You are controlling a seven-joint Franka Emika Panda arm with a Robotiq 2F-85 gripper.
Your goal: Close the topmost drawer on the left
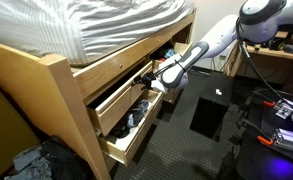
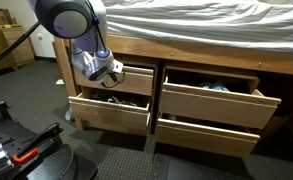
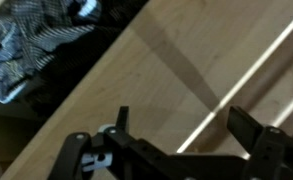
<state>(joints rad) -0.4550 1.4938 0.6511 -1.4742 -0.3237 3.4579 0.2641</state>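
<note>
Side exterior view, claw: the claw (image 1: 170, 72) hangs at the near upper drawer under the bed (image 1: 126, 25); from here I cannot tell how wide it is.
Side exterior view, count: two pulled-out drawers show clearly on the near side of the claw, with clothes (image 1: 138, 115) in them. Beyond these I cannot count.
Front exterior view, task thing: the top left drawer (image 2: 134, 80) is right at the claw (image 2: 108, 70), which is right of the middle of its front.
Front exterior view, count: four drawers, all open. The lower left drawer (image 2: 111, 112) is under the claw, and the two right drawers (image 2: 211, 100) are well to its side. One arm.
Wrist view, claw: the claw (image 3: 186, 140) is wide, with two fingers (image 3: 121, 125) and nothing between them.
Wrist view, surroundings: a pale wooden panel (image 3: 186, 70), probably the drawer front, lies just ahead of the claw. Striped cloth (image 3: 26, 45) lies beyond it.
Step in hand: I judge it is the push.
To do it well: press flat on the front, nearer the middle than the end so the drawer does not skew. Go straight along the slide, and mind that cloth may catch at the rim.
</note>
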